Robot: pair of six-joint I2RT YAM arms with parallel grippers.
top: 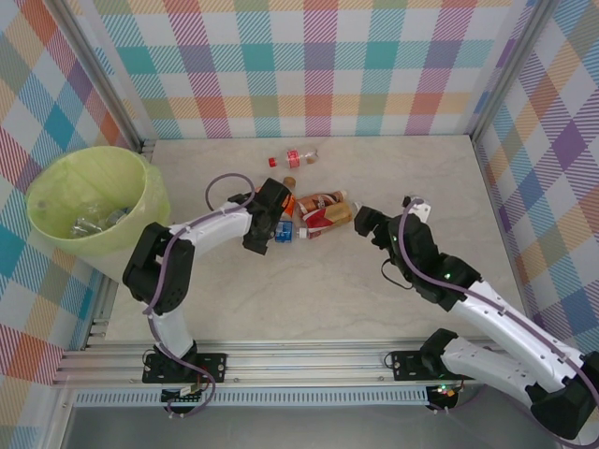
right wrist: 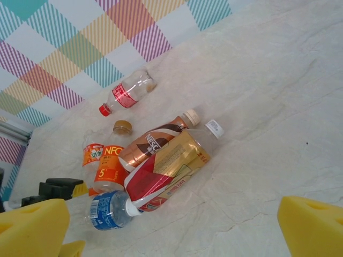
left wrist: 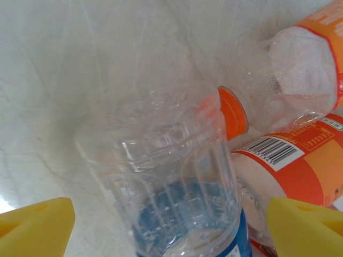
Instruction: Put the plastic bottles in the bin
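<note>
Between the left claw's (left wrist: 171, 230) spread pads (left wrist: 37, 227) we see the blue bottle (left wrist: 166, 176) — axis 6-to-12, gaps both sides. Bin (top: 154, 201) at 9 o'clock from above; right claw (right wrist: 171, 225) spread, empty — farther off.

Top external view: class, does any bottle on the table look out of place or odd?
Yes. The red-labelled bottle lies alone near the back wall, apart from the other bottles, which lie on their sides bunched together nearer the middle. No spill is visible.
</note>
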